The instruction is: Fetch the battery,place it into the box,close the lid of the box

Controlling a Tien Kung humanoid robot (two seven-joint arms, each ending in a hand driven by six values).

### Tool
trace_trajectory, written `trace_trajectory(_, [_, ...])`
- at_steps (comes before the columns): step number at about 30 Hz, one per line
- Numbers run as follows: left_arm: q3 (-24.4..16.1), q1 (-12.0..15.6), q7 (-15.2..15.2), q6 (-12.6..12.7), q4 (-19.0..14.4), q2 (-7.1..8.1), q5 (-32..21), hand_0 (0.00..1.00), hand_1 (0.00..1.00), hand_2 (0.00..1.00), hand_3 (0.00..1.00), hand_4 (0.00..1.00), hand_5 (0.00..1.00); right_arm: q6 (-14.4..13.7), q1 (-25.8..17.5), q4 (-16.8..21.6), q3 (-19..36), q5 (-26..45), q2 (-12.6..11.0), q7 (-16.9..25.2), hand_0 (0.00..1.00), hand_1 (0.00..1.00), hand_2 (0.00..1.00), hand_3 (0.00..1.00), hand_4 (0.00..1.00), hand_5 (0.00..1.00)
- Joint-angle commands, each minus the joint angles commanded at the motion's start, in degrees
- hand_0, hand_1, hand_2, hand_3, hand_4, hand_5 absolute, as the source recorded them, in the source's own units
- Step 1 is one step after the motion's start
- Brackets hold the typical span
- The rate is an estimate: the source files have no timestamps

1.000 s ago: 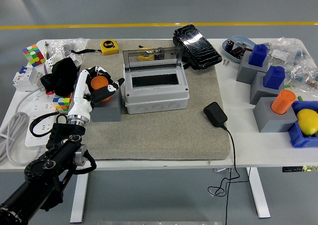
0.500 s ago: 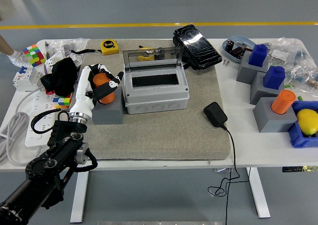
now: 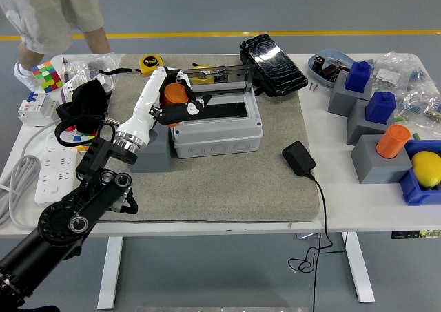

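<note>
My left hand [image 3: 178, 100] is shut on an orange cylindrical battery [image 3: 173, 94] and holds it in the air at the left edge of the open grey box [image 3: 216, 131]. The box's clear lid [image 3: 210, 80] stands raised at the back. The box's inside is dark. The grey holder block [image 3: 153, 154] to the left of the box is partly hidden behind my forearm. The right arm is out of view.
A person walks past beyond the table's far left corner [image 3: 52, 9]. A black adapter [image 3: 298, 158] with a cable lies right of the box. A black pack [image 3: 273, 64] lies behind it. Grey blocks with blue and orange batteries [image 3: 393, 140] stand at right. Clutter and a power strip [image 3: 52, 167] lie at left.
My left hand has lifted the orange battery out of the grey holder block and carried it right and farther back to the box's left edge. A person has come into view at top left.
</note>
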Motion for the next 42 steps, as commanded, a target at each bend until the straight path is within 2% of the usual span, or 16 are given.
trace_trajectory(3, [4.4,-3.7,4.8,0.2,0.9,0.05,5.7,0.123,0.095,0.165,0.195,0.821,0.002,0.0,0.0,0.0,0.0,0.0,0.0,0.0,0.546,0.600,0.587,0.542,0.918,0.483])
trace_trajectory(6, [8.5,-7.1,8.2,-0.1,2.3,-0.28,10.0,0.123,0.093,0.165,0.196,0.854,0.002,0.0,0.1,0.0,0.1,0.0,-0.1,0.0,0.546,0.600,0.587,0.542,0.918,0.482])
trace_trajectory(10, [12.9,-11.2,13.5,-0.6,4.5,-1.66,14.2,0.123,0.093,0.165,0.196,0.854,0.002,0.0,0.1,0.0,-0.2,0.1,-0.1,0.0,0.546,0.600,0.587,0.542,0.918,0.482])
trace_trajectory(14, [15.5,-14.1,15.8,-0.7,6.7,-3.28,16.5,0.126,0.094,0.165,0.198,0.871,0.002,0.0,0.1,0.0,-0.5,0.2,-0.1,0.0,0.546,0.599,0.588,0.542,0.918,0.481])
trace_trajectory(21, [18.1,-18.0,16.8,0.0,11.3,-3.65,17.5,0.126,0.094,0.167,0.203,0.892,0.002,0.0,0.2,0.1,-1.0,0.2,-0.3,0.0,0.546,0.600,0.587,0.541,0.917,0.481])
trace_trajectory(26, [19.9,-19.6,16.5,0.5,14.5,-3.65,16.9,0.141,0.096,0.169,0.219,0.907,0.002,0.0,0.3,0.1,-1.2,0.3,-0.2,0.0,0.546,0.600,0.587,0.541,0.915,0.479])
trace_trajectory(28, [20.6,-20.0,16.3,0.7,15.7,-3.65,16.8,0.141,0.096,0.169,0.219,0.907,0.002,0.0,0.4,0.1,-1.3,0.3,-0.2,0.0,0.546,0.600,0.587,0.541,0.915,0.479])
trace_trajectory(29, [20.9,-20.1,16.1,0.8,16.0,-3.65,16.6,0.168,0.123,0.176,0.240,0.970,0.002,0.0,0.4,0.1,-1.3,0.2,-0.2,0.0,0.545,0.599,0.586,0.540,0.915,0.480])
trace_trajectory(34, [22.7,-20.6,14.8,1.7,17.4,-3.65,16.2,0.168,0.123,0.176,0.240,0.970,0.002,-0.1,0.5,0.1,-1.5,0.3,-0.2,0.0,0.545,0.599,0.586,0.540,0.915,0.480])
trace_trajectory(35, [23.0,-20.8,14.6,1.9,17.6,-3.65,16.3,0.204,0.168,0.203,0.277,0.984,0.002,-0.1,0.5,0.1,-1.6,0.3,-0.2,0.0,0.545,0.599,0.586,0.541,0.915,0.477])
trace_trajectory(40, [24.5,-21.4,13.2,3.2,18.7,-3.65,16.5,0.204,0.168,0.203,0.277,0.984,0.002,-0.1,0.5,0.2,-1.5,0.2,-0.2,0.0,0.545,0.599,0.586,0.541,0.915,0.477])
trace_trajectory(41, [24.7,-21.5,13.0,3.4,18.9,-3.65,16.5,0.246,0.209,0.235,0.276,0.998,0.026,-0.1,0.5,0.2,-1.6,0.2,-0.2,0.0,0.545,0.599,0.586,0.541,0.914,0.476])
trace_trajectory(42, [24.9,-21.7,12.8,3.6,19.2,-3.65,16.6,0.246,0.209,0.235,0.276,0.998,0.026,-0.1,0.5,0.2,-1.6,0.2,-0.2,0.0,0.545,0.599,0.586,0.541,0.914,0.476])
